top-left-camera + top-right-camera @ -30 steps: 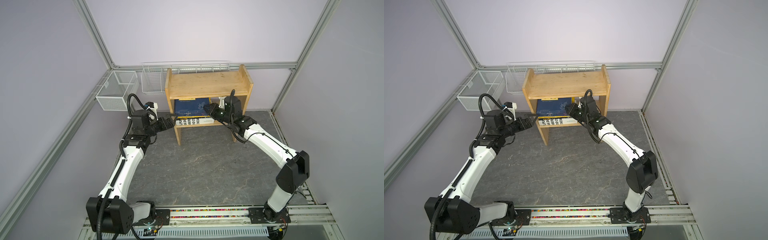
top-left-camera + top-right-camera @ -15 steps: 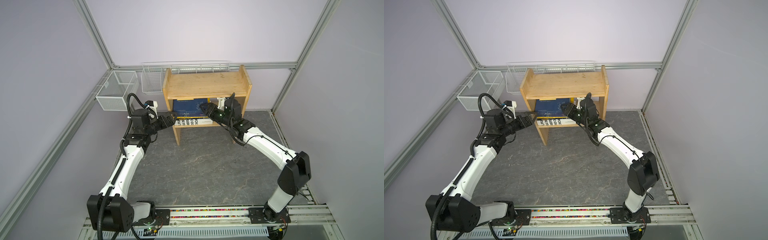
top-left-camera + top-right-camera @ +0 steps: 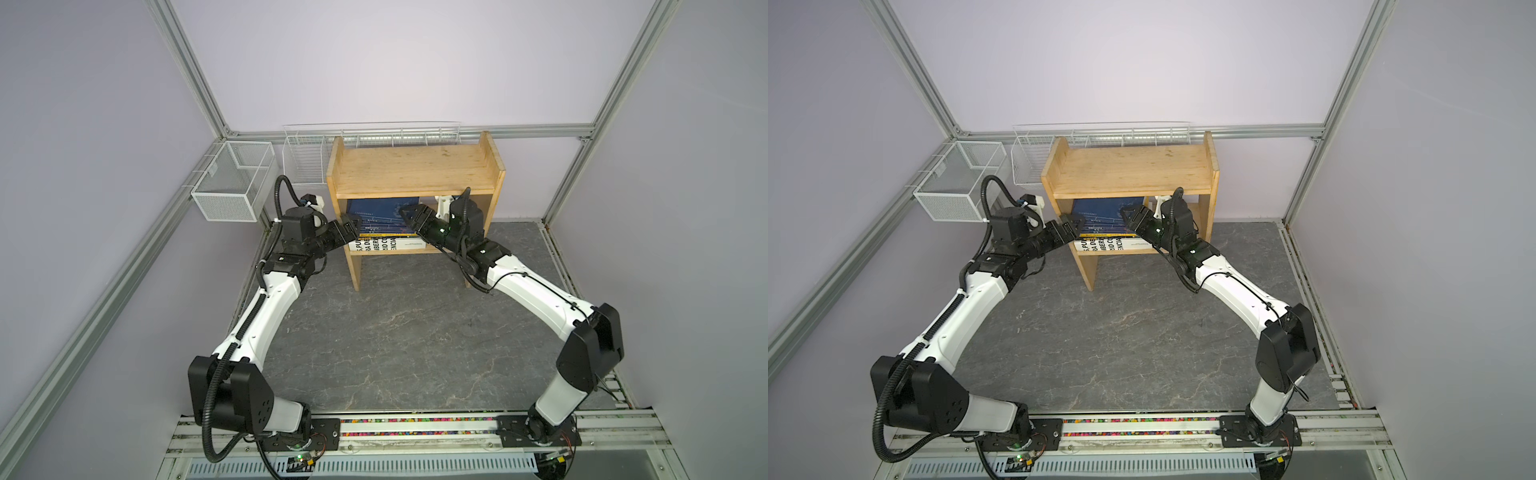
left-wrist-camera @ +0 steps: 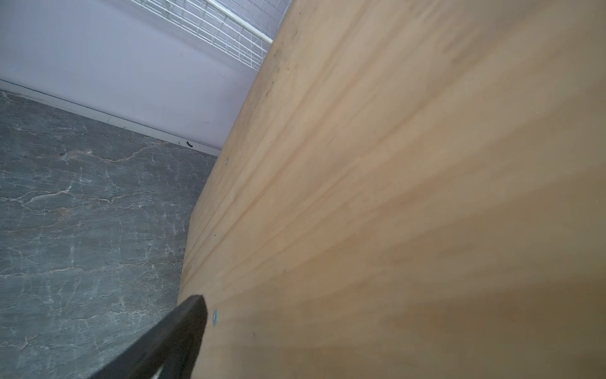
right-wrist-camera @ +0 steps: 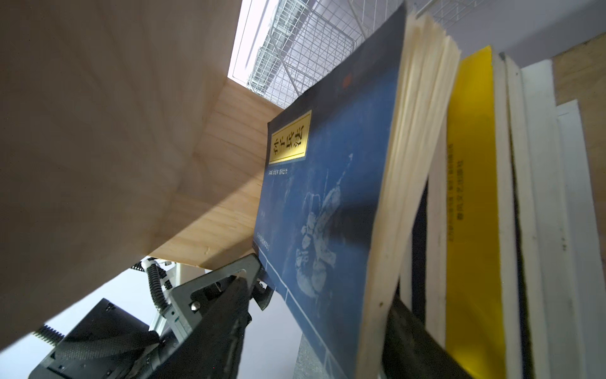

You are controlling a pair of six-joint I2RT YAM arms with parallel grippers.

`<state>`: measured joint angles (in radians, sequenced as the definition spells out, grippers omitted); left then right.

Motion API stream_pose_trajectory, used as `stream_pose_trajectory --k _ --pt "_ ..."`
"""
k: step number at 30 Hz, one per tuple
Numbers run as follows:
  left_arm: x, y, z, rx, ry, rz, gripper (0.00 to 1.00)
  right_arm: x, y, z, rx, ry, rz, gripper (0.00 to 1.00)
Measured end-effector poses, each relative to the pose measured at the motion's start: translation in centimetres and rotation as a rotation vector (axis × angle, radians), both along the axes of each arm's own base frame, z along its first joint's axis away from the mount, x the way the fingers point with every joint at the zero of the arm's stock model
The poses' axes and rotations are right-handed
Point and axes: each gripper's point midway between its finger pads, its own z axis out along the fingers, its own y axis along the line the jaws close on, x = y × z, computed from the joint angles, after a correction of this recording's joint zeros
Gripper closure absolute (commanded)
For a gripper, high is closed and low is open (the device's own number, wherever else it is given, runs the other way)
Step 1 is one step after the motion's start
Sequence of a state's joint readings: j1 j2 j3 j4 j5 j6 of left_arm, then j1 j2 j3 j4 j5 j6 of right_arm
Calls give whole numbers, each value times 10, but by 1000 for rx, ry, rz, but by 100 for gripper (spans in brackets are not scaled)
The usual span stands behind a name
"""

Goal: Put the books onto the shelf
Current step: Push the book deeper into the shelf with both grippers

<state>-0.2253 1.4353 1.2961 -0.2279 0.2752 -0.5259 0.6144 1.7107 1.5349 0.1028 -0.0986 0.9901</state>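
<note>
The pine shelf [image 3: 411, 166] [image 3: 1133, 166] holds the books [image 3: 384, 239] stacked flat on its lower tier. A navy book [image 5: 328, 197] with a yellow label lies on top, its open edge lifted off the yellow book [image 5: 472, 197] and the white ones [image 5: 537, 197]. My right gripper [image 3: 405, 214] [image 3: 1126, 214] [image 5: 318, 295] is open around that edge, one finger clear of the cover. My left gripper [image 3: 353, 222] [image 3: 1075, 222] is open at the shelf's left side panel [image 4: 393, 197]. One of its fingers [image 5: 210, 285] reaches the navy book's corner. Its wrist view shows only one finger [image 4: 177, 334].
A white mesh basket [image 3: 232, 183] hangs on the left frame rail. A wire basket [image 3: 307, 162] and a long wire rack [image 3: 395, 135] stand behind the shelf. Grey stone-patterned matting [image 3: 395, 332] covers the floor in front. The shelf's top tier is bare.
My right jaws have spread apart around the navy book. My left gripper has moved towards the book's corner.
</note>
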Motion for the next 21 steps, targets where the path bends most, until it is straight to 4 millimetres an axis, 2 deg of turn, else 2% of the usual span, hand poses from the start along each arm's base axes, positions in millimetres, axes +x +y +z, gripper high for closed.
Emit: stream_pose_trajectory --k 2,4,15,21 --pt "1 -2 -6 21 16 16 2 0 -2 1 11 10 -18 24" --pt "2 -1 -8 32 18 34 2 -1 -1 3 40 24 -33 22" --pt "2 10 -2 55 5 98 2 -2 -9 2 67 44 -139 20" --pt "0 4 3 28 -8 62 1 -2 -9 4 75 40 -152 20"
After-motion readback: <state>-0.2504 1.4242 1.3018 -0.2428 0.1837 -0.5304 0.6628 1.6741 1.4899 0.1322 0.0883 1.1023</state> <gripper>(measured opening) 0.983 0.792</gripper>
